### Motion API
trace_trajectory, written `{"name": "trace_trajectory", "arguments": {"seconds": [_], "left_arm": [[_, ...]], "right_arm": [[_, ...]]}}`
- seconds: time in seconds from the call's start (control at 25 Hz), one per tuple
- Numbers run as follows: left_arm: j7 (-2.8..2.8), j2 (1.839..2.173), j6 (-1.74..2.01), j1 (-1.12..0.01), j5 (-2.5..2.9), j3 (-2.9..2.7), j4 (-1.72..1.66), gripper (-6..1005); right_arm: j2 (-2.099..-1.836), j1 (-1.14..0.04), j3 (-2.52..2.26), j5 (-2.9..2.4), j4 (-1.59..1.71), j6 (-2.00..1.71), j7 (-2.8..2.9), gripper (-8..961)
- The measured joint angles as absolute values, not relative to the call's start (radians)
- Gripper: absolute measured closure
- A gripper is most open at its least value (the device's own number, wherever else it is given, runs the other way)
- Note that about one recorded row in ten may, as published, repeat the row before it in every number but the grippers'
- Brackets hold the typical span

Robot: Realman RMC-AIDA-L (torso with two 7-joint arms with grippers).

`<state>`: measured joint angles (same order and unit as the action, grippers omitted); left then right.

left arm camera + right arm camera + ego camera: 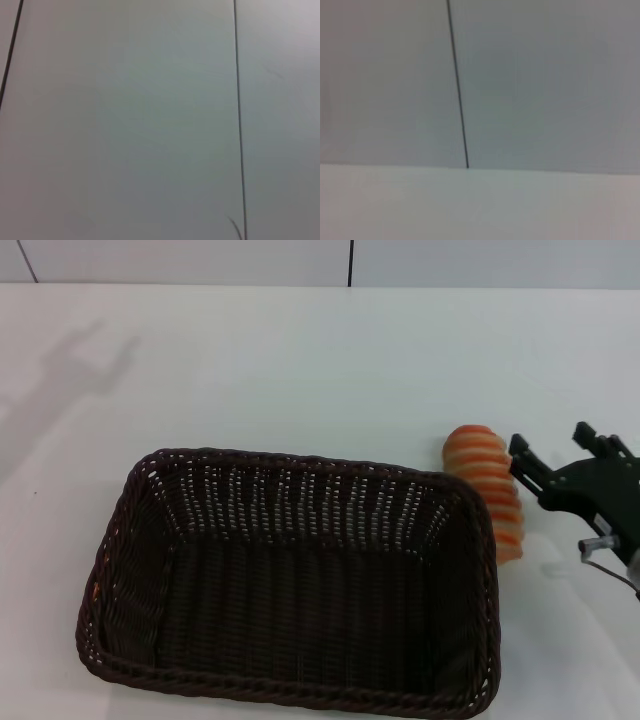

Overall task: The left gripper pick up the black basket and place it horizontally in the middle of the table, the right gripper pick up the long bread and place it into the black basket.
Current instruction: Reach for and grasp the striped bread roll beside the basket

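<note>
The black basket lies flat with its long side across the white table, at the front middle, and holds nothing. The long bread, striped orange and cream, lies on the table just beyond the basket's right rim, touching or nearly touching it. My right gripper is open and empty, just right of the bread, with its fingers pointing toward the far side. My left gripper is out of view. Neither wrist view shows the basket or the bread.
The far half of the table is bare, with a faint arm-shaped shadow at the far left. The left wrist view shows only grey wall panels. The right wrist view shows the wall above the table's surface.
</note>
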<state>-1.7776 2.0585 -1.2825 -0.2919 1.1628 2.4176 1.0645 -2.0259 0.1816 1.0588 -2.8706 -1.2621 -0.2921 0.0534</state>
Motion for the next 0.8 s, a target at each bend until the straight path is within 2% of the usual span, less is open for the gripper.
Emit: {"name": "trace_trajectory", "arguments": {"seconds": [0.8], "left_arm": [[-1.776,2.058,-1.289,-0.297,1.163,2.435,1.065,411]], "right_arm": [[-2.029,0.093,1.054,-2.917,-1.326,-0.001,0.051,166]]}}
